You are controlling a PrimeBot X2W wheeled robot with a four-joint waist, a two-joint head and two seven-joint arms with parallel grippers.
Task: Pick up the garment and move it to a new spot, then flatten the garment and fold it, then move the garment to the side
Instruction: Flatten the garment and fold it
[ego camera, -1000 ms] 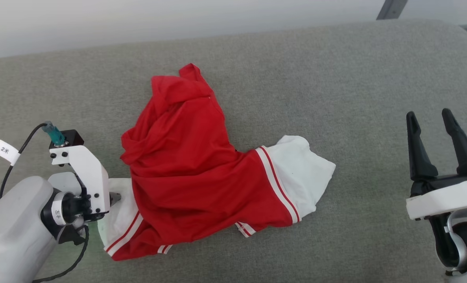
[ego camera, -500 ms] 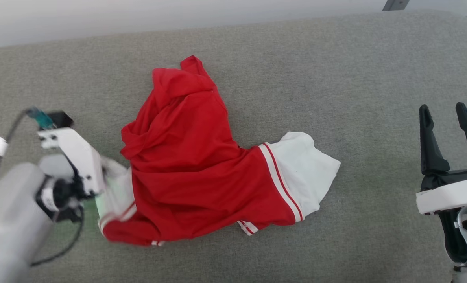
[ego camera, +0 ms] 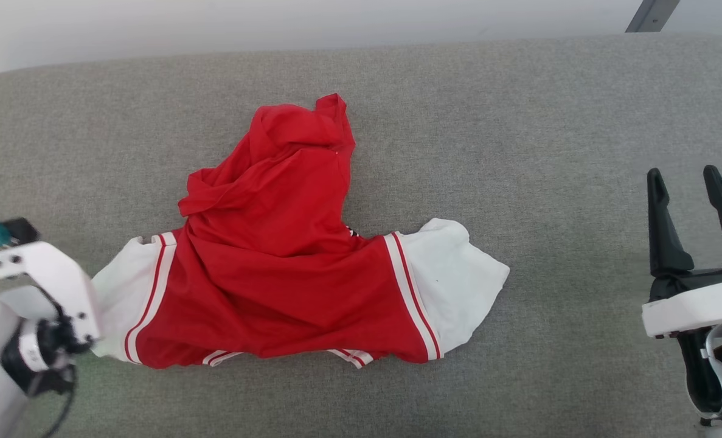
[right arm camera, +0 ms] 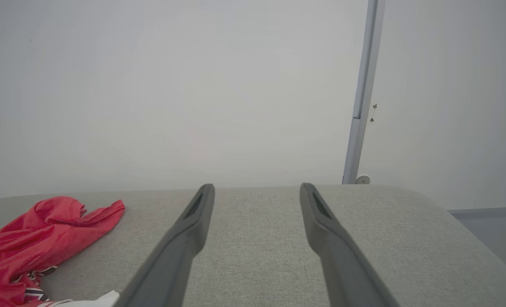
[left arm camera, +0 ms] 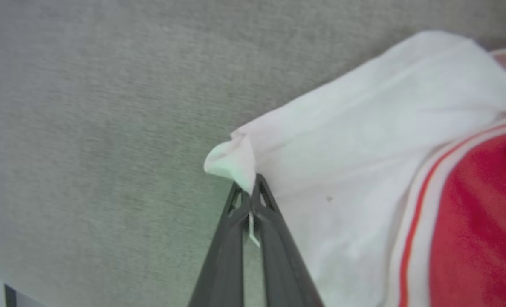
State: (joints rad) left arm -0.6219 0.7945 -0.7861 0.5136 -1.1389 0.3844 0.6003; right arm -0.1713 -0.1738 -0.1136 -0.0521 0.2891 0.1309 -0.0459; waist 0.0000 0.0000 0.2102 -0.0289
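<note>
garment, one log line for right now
garment: crumpled on grey cushion, not flattened | left gripper: shut on its white end | right gripper: open, apart from it | step: flatten

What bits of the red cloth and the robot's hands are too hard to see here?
- Head view: the left gripper has its fingers hidden behind its own white wrist bracket.
- Head view: the garment is bunched, so folds hide its upper part's shape.
- Head view: a small dark mark on it is too tiny to read.
- Right wrist view: the left edge cuts off most of the garment.
</note>
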